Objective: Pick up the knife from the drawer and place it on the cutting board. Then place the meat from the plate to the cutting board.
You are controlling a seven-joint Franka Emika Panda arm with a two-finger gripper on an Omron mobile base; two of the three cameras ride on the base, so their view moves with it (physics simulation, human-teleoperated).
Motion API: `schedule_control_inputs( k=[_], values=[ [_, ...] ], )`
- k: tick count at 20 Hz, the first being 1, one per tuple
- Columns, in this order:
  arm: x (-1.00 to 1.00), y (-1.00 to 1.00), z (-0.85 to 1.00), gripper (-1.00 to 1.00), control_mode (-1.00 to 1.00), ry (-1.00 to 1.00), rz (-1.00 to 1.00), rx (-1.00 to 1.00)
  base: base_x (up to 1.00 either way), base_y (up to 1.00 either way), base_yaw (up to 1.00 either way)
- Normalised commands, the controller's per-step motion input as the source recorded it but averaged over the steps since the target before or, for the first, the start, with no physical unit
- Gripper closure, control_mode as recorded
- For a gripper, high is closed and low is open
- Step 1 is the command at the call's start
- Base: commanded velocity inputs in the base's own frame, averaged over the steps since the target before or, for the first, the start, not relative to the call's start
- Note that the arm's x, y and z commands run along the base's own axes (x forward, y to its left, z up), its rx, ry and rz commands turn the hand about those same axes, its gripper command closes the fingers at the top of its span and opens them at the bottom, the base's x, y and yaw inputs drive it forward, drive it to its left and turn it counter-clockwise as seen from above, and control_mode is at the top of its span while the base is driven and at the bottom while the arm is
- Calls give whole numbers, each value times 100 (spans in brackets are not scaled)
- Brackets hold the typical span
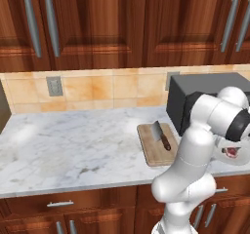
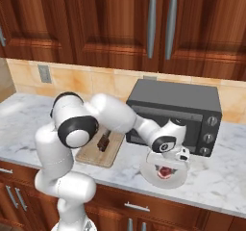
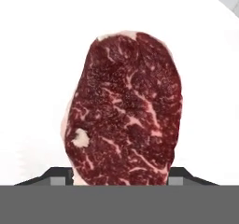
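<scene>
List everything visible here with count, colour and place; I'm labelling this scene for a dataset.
Grey-bladed, brown-handled knife: one, lying on the cutting board.
Light tan wooden cutting board: one, on the counter left of the microwave.
Dark red marbled raw meat: one, on the plate, between the fingertips.
Round white plate: one, on the counter in front of the microwave.
Dark grey microwave: one, against the backsplash.
White marble counter: one, spanning the scene.
Reddish-brown wooden drawer: closed, under the counter.
Reddish-brown upper cabinets: several doors, silver handles.
Grey wall outlets: two, on the tan tile.
White arm's gripper: one, low over the plate, fingers either side of the meat.
</scene>
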Motion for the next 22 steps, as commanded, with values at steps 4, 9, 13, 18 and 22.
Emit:
schedule_control_inputs(
  k=[4, 9, 13, 18, 22],
  values=[
    [-54, 26, 36, 100, -100, -23, 10, -7, 0, 0, 0],
    [-49, 46, 66, 100, -100, -15, 4, -19, 0, 0, 0],
    [-35, 46, 92, 100, -100, -2, 2, -16, 0, 0, 0],
    [-39, 66, 65, 100, -100, 0, 2, -9, 0, 0, 0],
    [-36, 66, 67, 100, -100, 0, 7, -1, 0, 0, 0]
  ],
)
